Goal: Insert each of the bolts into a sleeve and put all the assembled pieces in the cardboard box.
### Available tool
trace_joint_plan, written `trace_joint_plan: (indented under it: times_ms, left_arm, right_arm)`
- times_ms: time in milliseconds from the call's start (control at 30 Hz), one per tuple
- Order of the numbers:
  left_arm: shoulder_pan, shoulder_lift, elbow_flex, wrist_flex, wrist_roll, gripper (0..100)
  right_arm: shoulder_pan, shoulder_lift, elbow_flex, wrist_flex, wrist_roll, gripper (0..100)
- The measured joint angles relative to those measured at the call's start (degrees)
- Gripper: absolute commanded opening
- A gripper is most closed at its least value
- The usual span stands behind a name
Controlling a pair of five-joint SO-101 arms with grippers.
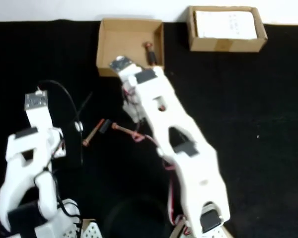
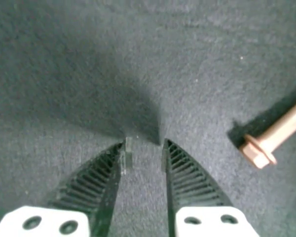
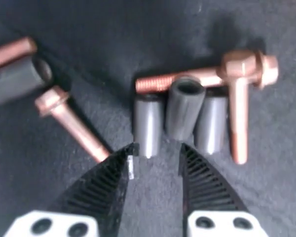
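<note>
Lying before right tool [image 3: 158,151], clustered sleeves [image 3: 185,111], crossed bolts [image 3: 238,116]

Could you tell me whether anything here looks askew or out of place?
Nothing looks damaged, but before the right gripper three sleeves lie bunched together, the middle sleeve propped up, with two bolts crossed beside them.

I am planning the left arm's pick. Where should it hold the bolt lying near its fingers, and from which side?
Probably the shank just behind the flanged head of the bolt, from straight above, with the open left gripper turned so its fingers close across it. It lies flat on the cloth, both sides free.
</note>
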Motion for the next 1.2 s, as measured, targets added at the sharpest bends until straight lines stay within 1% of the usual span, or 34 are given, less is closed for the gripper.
trace_joint_plan:
  times_ms: [133,267,433,600,767,867,1100,1200]
  left_arm:
    - [0.0,0.35,-0.18,0.0,0.0,12]
    - [-0.53,0.53,-0.18,0.0,0.0,12]
    - [-0.53,0.53,-0.18,0.0,0.0,12]
    - [-0.53,0.53,-0.18,0.0,0.0,12]
    - [-0.53,0.53,-0.18,0.0,0.0,12]
    - [-0.53,0.53,-0.18,0.0,0.0,12]
    - [-0.53,0.53,-0.18,0.0,0.0,12]
    - [-0.53,0.53,-0.18,0.0,0.0,12]
  right_arm:
    - [0.09,9.49,-14.51,5.1,0.0,14.6]
    - [0.09,16.53,-24.79,7.82,0.0,16.4]
    - [-0.18,20.75,-30.59,10.73,0.0,16.3]
    - [-0.18,21.01,-32.97,12.92,0.0,16.3]
    - [-0.18,19.34,-32.97,13.45,0.0,16.3]
    - [-0.26,16.88,-30.59,13.45,0.0,16.3]
    - [-4.22,7.03,-13.71,13.45,0.0,16.3]
    - [-4.66,5.89,-9.14,13.19,0.0,16.3]
